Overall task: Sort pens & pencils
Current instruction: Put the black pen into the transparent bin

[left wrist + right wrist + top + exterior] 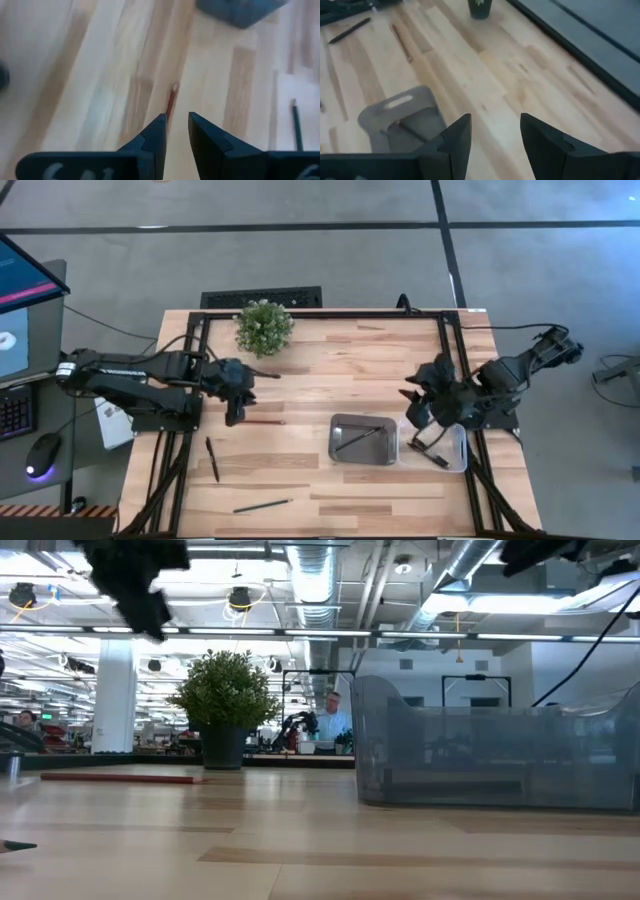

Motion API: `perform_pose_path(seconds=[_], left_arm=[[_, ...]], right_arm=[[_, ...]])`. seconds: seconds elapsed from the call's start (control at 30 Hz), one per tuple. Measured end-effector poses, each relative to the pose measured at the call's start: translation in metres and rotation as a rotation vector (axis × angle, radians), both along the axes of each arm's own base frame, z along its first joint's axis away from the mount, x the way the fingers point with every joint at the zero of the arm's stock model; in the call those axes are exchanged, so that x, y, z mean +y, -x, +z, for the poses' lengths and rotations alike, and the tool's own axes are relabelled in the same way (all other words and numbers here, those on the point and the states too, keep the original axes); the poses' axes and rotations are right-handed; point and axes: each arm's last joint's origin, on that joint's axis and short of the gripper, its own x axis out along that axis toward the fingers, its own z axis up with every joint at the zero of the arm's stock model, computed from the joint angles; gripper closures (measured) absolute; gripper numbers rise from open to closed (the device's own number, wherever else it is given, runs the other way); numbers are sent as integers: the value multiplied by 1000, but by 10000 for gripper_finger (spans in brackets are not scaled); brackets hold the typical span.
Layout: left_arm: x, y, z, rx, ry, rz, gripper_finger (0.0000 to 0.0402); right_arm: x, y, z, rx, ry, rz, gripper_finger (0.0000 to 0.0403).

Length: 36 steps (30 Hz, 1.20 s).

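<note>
My left gripper hangs above the table, open by a narrow gap, just over the near end of a reddish pencil that lies flat on the wood. A black pen and a greenish pencil lie nearer the front edge. A grey plastic tray holds one pencil. A clear tray to its right holds a black pen. My right gripper is open and empty above the table by the grey plastic tray's far right corner.
A small potted plant stands at the table's far edge, behind the reddish pencil. In the low view the grey plastic tray rises at the right and the plant at the middle. Bare wood lies between the trays and the plant.
</note>
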Motion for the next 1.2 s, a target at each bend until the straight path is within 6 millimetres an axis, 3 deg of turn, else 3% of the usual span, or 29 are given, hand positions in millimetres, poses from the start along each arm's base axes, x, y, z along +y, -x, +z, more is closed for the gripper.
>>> perform_pose_path(seconds=[0.17,0.3,0.43,0.63,0.73,1.0,1.2], left_arm=[[-13,19,-17,171,-2,-48,331],[-25,33,-22,305,-33,-166,331],[-38,38,-22,343,34,-170,331],[-60,46,-22,355,60,-492,331],[-69,49,-24,374,62,-572,331],[-90,45,-48,517,66,-521,331],[-95,45,-67,666,5,-506,331]], right_arm=[[-11,-11,4,-15,59,20,211],[-21,-19,7,-36,88,10,212],[-29,-23,9,-56,91,-29,215],[-39,-25,10,-64,90,-84,214],[-42,-26,10,-69,89,-101,213],[-44,-28,11,-82,86,-109,215],[-44,-28,11,-76,93,-101,215]])
